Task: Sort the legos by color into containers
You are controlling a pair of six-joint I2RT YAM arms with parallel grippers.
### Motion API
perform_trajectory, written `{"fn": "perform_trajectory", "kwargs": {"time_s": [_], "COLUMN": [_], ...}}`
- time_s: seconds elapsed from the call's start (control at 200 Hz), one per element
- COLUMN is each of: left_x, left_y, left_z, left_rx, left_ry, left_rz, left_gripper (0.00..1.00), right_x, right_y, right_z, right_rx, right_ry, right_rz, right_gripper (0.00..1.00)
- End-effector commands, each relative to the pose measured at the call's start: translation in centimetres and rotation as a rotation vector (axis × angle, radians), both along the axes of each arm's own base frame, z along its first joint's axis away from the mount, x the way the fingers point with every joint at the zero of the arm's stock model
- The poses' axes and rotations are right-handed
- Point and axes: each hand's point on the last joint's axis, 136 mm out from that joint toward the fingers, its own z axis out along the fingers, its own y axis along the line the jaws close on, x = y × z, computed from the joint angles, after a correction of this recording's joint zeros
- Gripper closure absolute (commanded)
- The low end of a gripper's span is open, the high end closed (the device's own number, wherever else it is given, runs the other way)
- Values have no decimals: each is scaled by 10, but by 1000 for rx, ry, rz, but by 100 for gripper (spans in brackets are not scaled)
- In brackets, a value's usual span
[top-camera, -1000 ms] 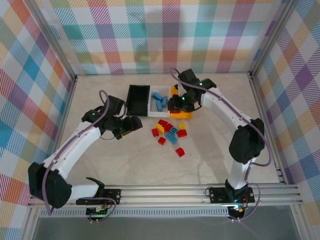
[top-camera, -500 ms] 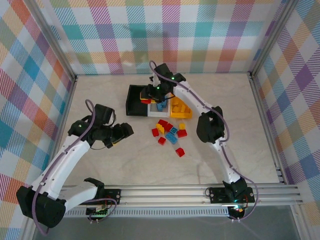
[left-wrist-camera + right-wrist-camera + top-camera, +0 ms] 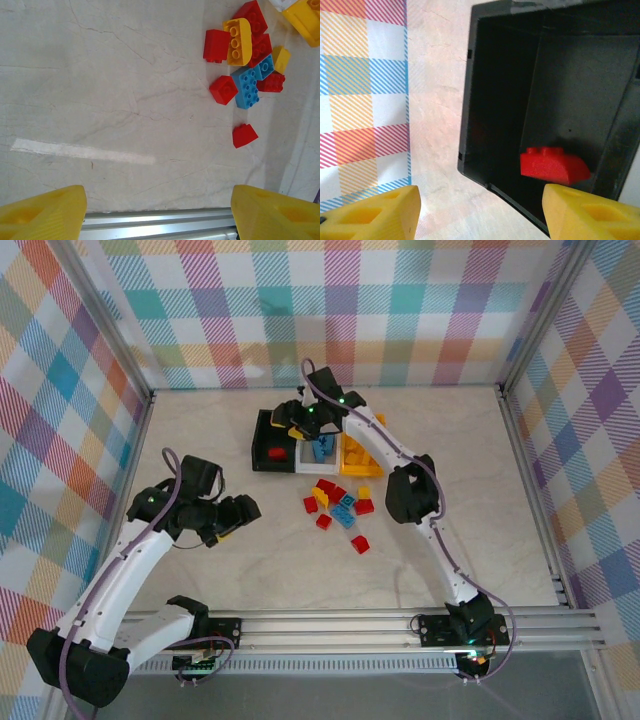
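A loose pile of legos (image 3: 340, 505) in red, blue and yellow lies mid-table. Behind it stand three containers in a row: a black bin (image 3: 262, 430), a white bin (image 3: 305, 455) with blue bricks, and a yellow-orange bin (image 3: 362, 455). My right gripper (image 3: 298, 420) hovers open over the black bin (image 3: 500, 60). One red brick (image 3: 552, 164) lies on that bin's floor, also visible from above as the red brick (image 3: 277, 452). My left gripper (image 3: 238, 514) is open and empty, left of the pile. In the left wrist view the legos (image 3: 245, 55) sit at the upper right.
An aluminium rail (image 3: 155, 222) runs along the near table edge under my left gripper (image 3: 157, 215). Plaid walls enclose the table on three sides. A lone red sloped brick (image 3: 360, 544) lies nearer than the pile. Bare marble-patterned tabletop (image 3: 100, 75) spreads to the left.
My right gripper swung from the yellow-orange bin across to the black bin, and a red brick now lies inside it. My left arm drew back toward the near left.
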Motion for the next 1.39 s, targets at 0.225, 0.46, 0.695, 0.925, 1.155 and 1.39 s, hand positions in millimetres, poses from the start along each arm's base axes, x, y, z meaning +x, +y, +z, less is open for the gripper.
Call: {"fn": "perform_trajectory", "kwargs": {"time_s": [0.225, 0.46, 0.695, 0.925, 1.155, 1.39], "left_x": [0, 1, 5, 4, -5, -7], "left_y": [-4, -11, -19, -19, -15, -13], "left_z": [-9, -21, -26, -25, -25, -26], "left_rx": [-16, -61, -100, -103, -101, -93], "left_ry": [6, 4, 14, 11, 13, 22], "left_rz": [-41, -44, -53, -54, -40, -37], "left_gripper": [23, 23, 22, 22, 22, 22], "right_x": [-78, -195, -284, -303, -295, -281], "right_y": [-71, -175, -220, -213, -207, -207], "right_z": [61, 33, -17, -56, -86, -104], "right_rx": [-273, -531, -680, -725, -771, -834], "right_ry": [-39, 35, 73, 72, 84, 79], "right_rz": [96, 128, 281, 376, 394, 394], "right_gripper": [34, 31, 29, 29, 31, 33]}}
